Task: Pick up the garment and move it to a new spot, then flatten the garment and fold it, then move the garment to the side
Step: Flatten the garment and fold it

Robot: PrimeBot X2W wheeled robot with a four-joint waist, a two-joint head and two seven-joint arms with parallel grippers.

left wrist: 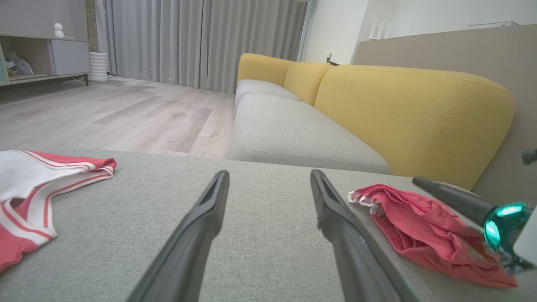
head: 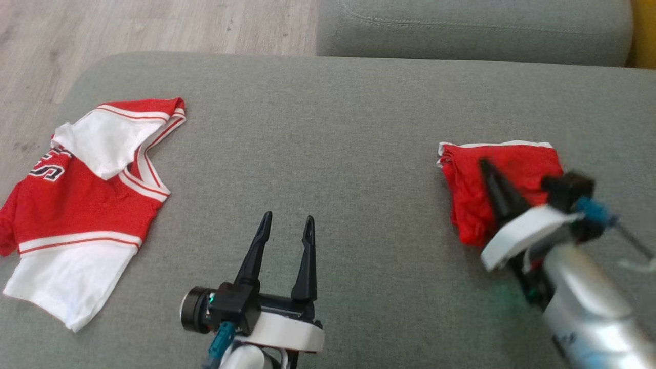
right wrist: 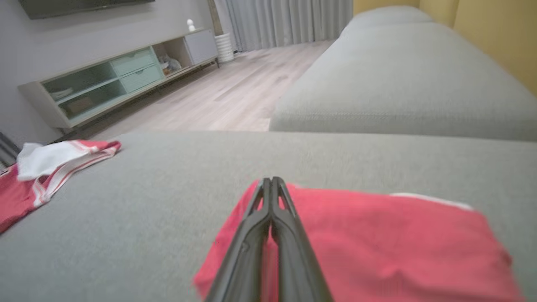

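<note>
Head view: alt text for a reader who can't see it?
Shut right hand is over a folded red garment at the right of a grey cushion. Open left hand points up at bottom centre; a red-and-white jersey lies rumpled at left.

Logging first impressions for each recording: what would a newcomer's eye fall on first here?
Two splashes of red on the grey sofa seat: a red-and-white jersey spread out at the left and a smaller folded red garment at the right. The right gripper, fingers shut, reaches over that red garment, while the left gripper stands open above the bare cushion between the two.
</note>
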